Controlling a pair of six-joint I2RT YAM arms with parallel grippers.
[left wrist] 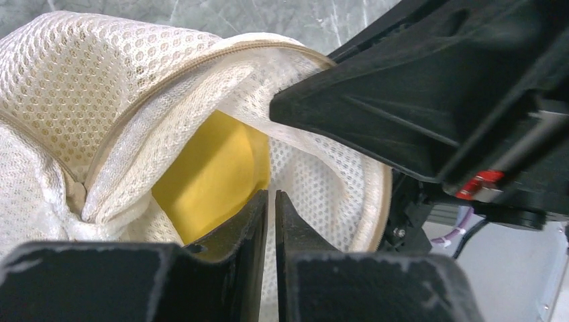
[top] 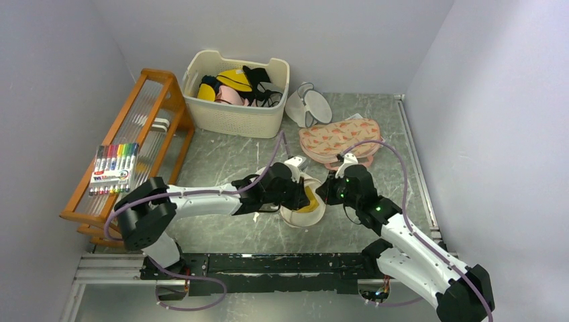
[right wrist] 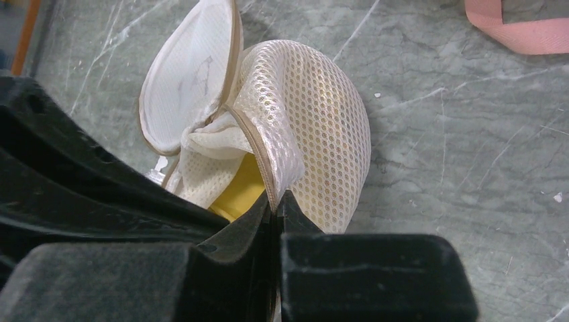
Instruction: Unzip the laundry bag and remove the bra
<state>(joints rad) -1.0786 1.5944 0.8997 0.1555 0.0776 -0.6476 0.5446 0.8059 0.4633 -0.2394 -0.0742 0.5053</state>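
The laundry bag lies on the grey-green marbled tabletop, near the front and midway between the 2 arms. Its zip is open. The flat lid stands tipped up and away from the drum, with a faint dark outline on its face. The cream zip rim curls loosely around the mouth. Inside the opening sits the yellow bra, a smooth padded cup partly covered by a fold of mesh.

The right end effector is closed tight on the edge of the bag. It pinches the mesh wall and zip rim at the mouth, and the honeycomb mesh bulges up just beyond its fingertips.

The left end effector is at the mouth from the other side. Its fingers are drawn narrow, with only a thin slit between them, and the tips are just beside the yellow cup. I cannot tell whether they nip any mesh or the cup itself.

In the top view, a pink pouch with orange marks lies on the tabletop behind the bag. A plain mesh bag lies farther back, beside a cream basket holding yellow, pink and black garments. Along the left wall stands a wooden rack with a pack of coloured markers resting on it.
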